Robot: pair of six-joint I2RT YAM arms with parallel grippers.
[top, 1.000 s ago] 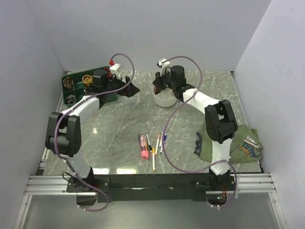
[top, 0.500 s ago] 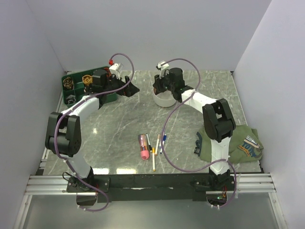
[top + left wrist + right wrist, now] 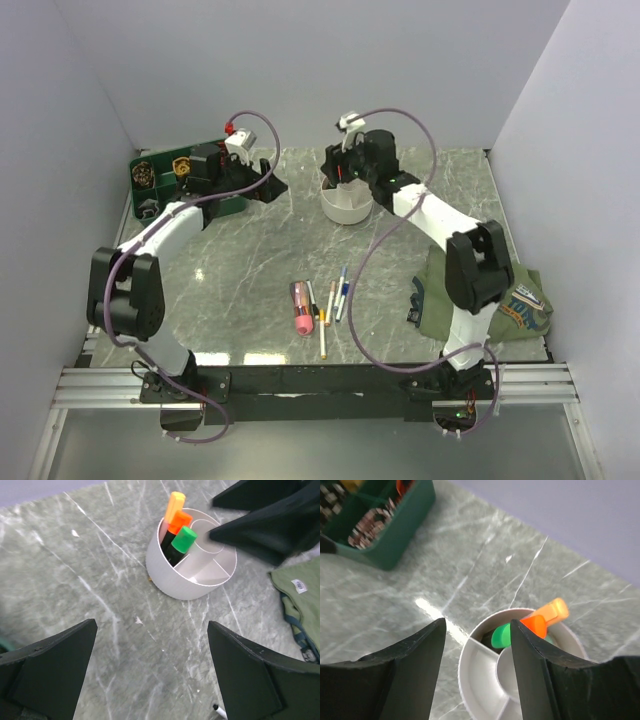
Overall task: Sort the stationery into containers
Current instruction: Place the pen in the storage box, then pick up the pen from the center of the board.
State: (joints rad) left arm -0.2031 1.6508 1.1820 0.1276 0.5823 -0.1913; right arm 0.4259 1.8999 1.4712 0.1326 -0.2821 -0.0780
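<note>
Moved: the right arm's elbow has swung out toward the olive pouch [image 3: 500, 300] since a second ago, while the right gripper [image 3: 341, 176] stays above the white bowl [image 3: 345, 208]
Writing: a blue and yellow patch on the olive pouch and a small white tag at its edge, both too small to read
Bowl contents: three markers stand together in one compartment, namely a pale orange marker [image 3: 175, 505], an orange-capped marker [image 3: 178, 521] and a green-capped marker [image 3: 183, 539]
Tray: the green tray [image 3: 165, 185] sits at the far left of the marble table [image 3: 250, 250], with coiled bands in its compartments
Loose pens: a thick pink marker [image 3: 301, 310], a thin yellow pen [image 3: 322, 340] and a blue-capped white pen [image 3: 342, 290] lie side by side near the front, well apart from the white bowl
Left tool: the left gripper [image 3: 272, 185] has its fingers spread wide and holds nothing, between the green tray and the white bowl
Right tool: the right gripper has its fingers spread with nothing held, and the bowl's rim shows between them
</note>
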